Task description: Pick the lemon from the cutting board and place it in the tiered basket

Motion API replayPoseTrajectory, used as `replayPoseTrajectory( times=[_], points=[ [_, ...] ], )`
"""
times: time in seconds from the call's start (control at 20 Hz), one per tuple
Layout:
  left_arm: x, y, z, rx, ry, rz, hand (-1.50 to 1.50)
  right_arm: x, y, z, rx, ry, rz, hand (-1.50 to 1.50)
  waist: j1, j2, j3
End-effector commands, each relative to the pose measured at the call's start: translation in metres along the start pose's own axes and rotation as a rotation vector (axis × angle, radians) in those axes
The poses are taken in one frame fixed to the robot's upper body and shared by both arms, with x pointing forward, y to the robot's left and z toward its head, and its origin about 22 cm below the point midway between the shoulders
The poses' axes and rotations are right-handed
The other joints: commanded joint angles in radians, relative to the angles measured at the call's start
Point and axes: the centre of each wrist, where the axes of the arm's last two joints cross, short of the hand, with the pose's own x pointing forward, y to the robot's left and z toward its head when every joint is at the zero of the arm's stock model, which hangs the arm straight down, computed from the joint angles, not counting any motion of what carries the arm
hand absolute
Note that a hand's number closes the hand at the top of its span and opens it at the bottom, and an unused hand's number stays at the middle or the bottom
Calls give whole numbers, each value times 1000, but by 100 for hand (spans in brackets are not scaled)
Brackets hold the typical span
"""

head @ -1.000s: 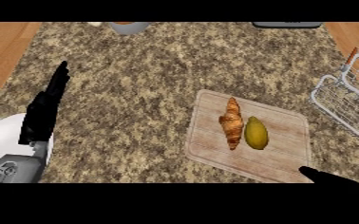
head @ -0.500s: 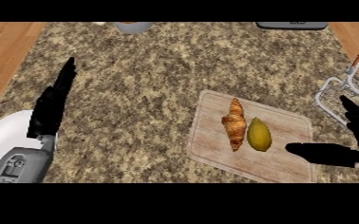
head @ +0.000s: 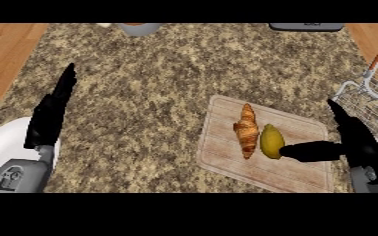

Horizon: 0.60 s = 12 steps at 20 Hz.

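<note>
Two black hands showed at the frame's lower edges. At the lower left, the left hand rested open, fingers straight and pointing up, well apart from everything the task concerned. Right of centre lay the pale wooden cutting board, set at a slant on the speckled granite counter. On it sat a golden-brown croissant and, just beside it to the right, the yellow oval lemon, its long axis running roughly up and down the frame, parallel to the croissant. From the lower right, the right hand came in with its fingers spread apart: the thumb reached leftward, its tip at or touching the lemon's lower right side, while the other fingers pointed up the frame and stood clear of the fruit. Nothing was clasped yet. The lemon therefore lay to the left of the fingers, and the right hand was much the nearer one. The wire tiered basket showed at the right edge, above that hand.
</note>
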Motion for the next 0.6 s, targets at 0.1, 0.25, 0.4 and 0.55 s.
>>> replayPoseTrajectory(
  times=[0.1,0.25,0.4,0.55],
  points=[
    [6,-3,6,-2,-5,-8,0,11,20,8,32,205,47,-150,-11,-5,0],
    [-4,2,8,15,5,-6,0,11,25,4,31,214,78,-150,-12,-4,0],
    [-2,15,-3,5,24,4,0,18,30,6,5,186,124,-150,-16,-3,0],
    [0,11,2,9,10,5,0,18,44,-8,-42,212,167,-150,-5,-1,0]
  ],
)
